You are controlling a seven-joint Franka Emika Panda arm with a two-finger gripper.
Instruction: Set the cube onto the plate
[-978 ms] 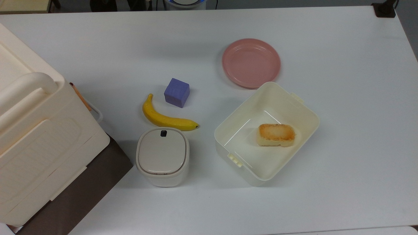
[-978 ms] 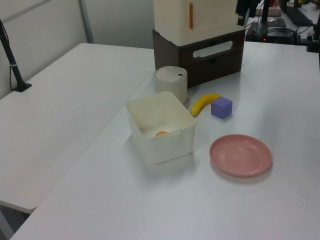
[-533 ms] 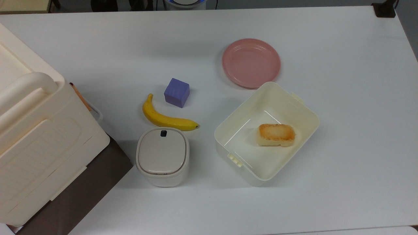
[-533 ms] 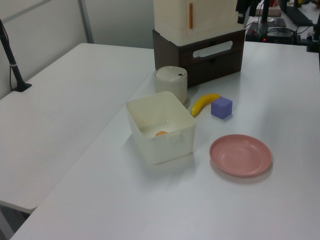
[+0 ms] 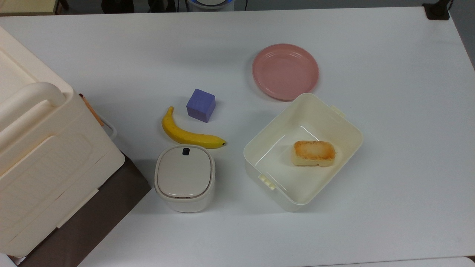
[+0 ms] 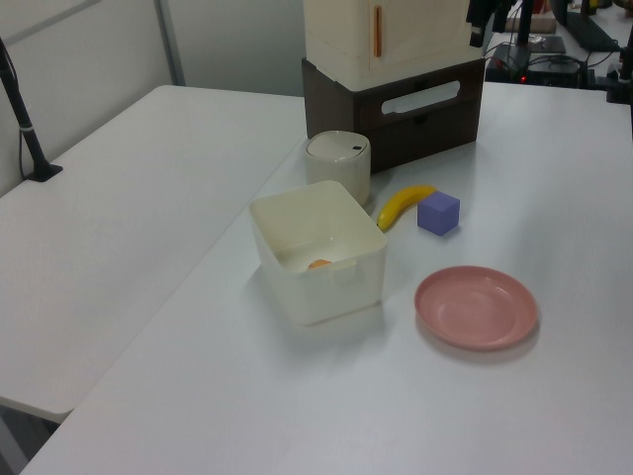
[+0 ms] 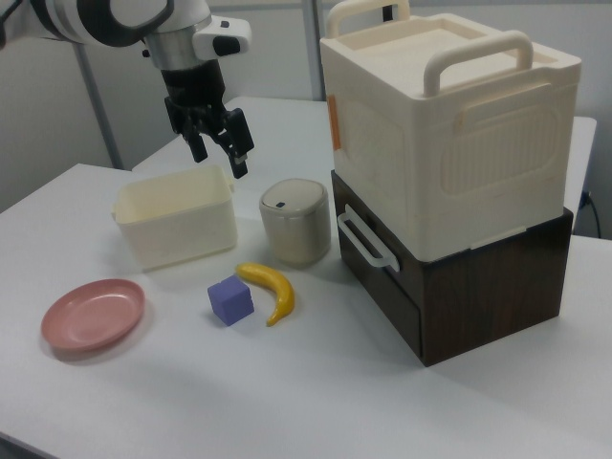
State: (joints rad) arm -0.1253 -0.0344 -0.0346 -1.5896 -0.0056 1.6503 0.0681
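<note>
Cube [image 5: 200,105] and plate [image 5: 285,71] both rest on the white worktop [image 5: 389,111], well apart from each other, and the plate has nothing on it, so I judge that the task is at its start.

Biggest in the scene is the cream storage box [image 7: 448,129] on a dark brown drawer unit [image 7: 459,287]. Next is the cream tub [image 5: 302,150], which holds a toasted bread-like block [image 5: 314,152] and stands just beside the plate. Then comes the small lidded bin [image 5: 184,178], then the banana [image 5: 187,133], which lies just beside the cube without clearly touching it.

The step in hand is, I think, the reach toward the cube. To do it well, the fingers should come down from straight above and close on two opposite flat faces, chosen so that no finger pushes into the banana. After the lift, the path to the plate should stay away from the tub's corner.

In the right view the arm hangs high up, nearer the camera than the tub, with the gripper [image 7: 218,143] pointing down. Its dark fingers [image 7: 236,153] are spread apart and hold nothing. It is well apart from the cube.
</note>
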